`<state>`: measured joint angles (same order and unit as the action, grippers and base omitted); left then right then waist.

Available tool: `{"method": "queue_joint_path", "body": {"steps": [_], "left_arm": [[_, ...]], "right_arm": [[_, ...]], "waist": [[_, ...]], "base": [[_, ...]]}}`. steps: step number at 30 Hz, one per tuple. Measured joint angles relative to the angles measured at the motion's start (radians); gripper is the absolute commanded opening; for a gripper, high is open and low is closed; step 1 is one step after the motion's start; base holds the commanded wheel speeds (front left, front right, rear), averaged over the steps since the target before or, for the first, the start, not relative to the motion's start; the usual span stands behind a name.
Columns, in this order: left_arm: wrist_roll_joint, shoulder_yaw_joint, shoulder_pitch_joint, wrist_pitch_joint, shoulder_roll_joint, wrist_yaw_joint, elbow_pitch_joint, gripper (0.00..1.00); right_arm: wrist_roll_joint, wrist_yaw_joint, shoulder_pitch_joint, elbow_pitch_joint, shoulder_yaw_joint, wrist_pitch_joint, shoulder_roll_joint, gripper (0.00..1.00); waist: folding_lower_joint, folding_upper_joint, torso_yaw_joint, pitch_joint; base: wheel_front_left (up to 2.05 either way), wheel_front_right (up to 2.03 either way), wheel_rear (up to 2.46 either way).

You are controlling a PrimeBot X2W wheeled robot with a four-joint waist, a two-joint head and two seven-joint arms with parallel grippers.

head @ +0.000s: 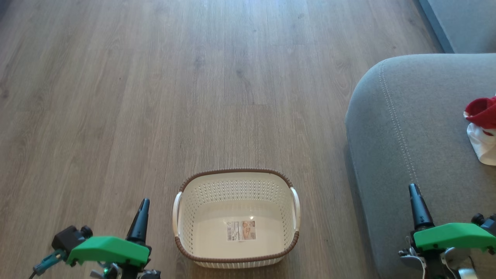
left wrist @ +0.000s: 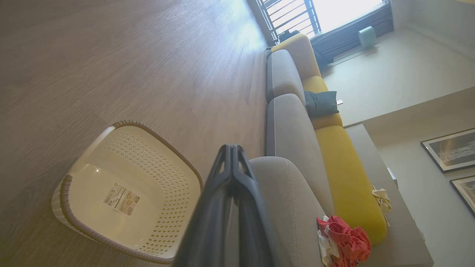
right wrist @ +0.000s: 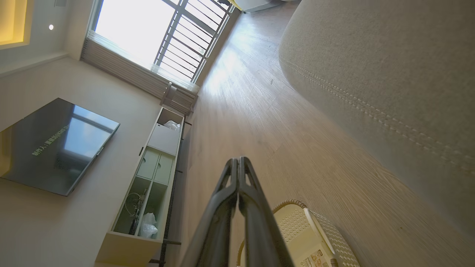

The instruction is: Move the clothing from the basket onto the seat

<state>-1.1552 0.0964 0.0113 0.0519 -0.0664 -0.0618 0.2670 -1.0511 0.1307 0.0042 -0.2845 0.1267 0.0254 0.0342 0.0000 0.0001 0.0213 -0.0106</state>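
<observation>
Beside the basket (head: 236,188), seat (head: 418,116) holds clothing (head: 482,114); left claw (head: 145,202), right claw (head: 413,187) pressed together.

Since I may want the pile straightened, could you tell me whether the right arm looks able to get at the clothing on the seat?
Probably yes: the right hand is shut at the near edge of the seat, and only bare cushion lies between it and the clothing. It would need to open first.
</observation>
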Motion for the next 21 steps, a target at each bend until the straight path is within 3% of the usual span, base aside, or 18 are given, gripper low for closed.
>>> {"method": "queue_joint_path", "body": {"steps": [21], "left_arm": [[-0.202,-0.058,-0.021,-0.06,0.0,-0.024,0.002,0.0]], "right_arm": [[-0.233,0.0,-0.021,0.001,0.002,-0.054,0.001,0.0]], "waist": [[0.0,-0.0001,-0.009,0.006]], "base": [[0.0,0.0,0.0]]}}
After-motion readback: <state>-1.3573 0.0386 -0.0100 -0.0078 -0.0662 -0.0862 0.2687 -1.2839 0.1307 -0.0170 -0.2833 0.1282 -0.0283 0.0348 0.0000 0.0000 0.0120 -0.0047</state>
